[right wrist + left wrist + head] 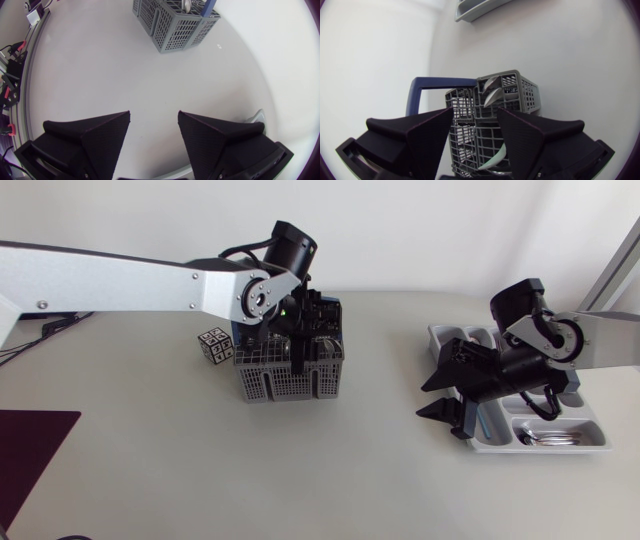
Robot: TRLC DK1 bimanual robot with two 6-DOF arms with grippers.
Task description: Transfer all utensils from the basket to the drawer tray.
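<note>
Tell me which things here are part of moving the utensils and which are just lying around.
Part of the job: basket, spoons in it, drawer tray, utensils lying in the tray, left gripper, right gripper.
Lying about: patterned cube beside the basket, dark mat.

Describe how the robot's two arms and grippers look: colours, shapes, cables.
The left arm and right arm have silver-grey links with black cylindrical joints. The left also has a round grey joint cover. Thin black cables loop near each wrist. The left gripper and right gripper are matte black, each with two broad wedge-shaped fingers that taper to a point.
</note>
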